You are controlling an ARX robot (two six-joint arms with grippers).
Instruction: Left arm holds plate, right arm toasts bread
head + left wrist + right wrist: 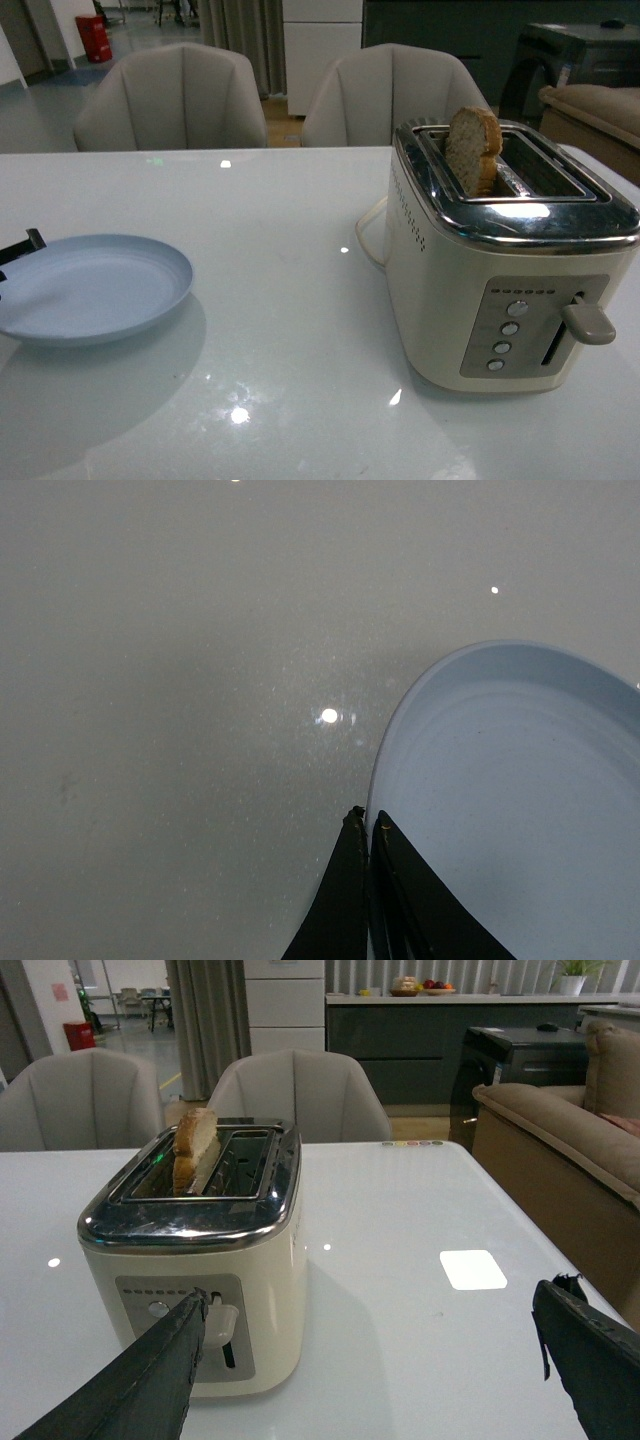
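The pale blue plate [92, 287] is empty and hangs just above the white table [280, 300] at the left. My left gripper [22, 246] is shut on its near-left rim; in the left wrist view the plate [510, 800] fills the right side and my left gripper [365, 820] pinches its edge. The bread [473, 150] stands upright in the left slot of the cream toaster [500, 260], half sticking out. In the right wrist view the bread [195, 1147] and toaster [200, 1260] sit ahead, and my right gripper [370, 1305] is open and empty, near the lever [220, 1322].
Two grey chairs [180, 100] stand behind the table. The toaster's white cord [368, 235] loops on the tabletop to its left. A sofa [560, 1140] and a dark cabinet [510, 1060] stand beyond the table's right edge.
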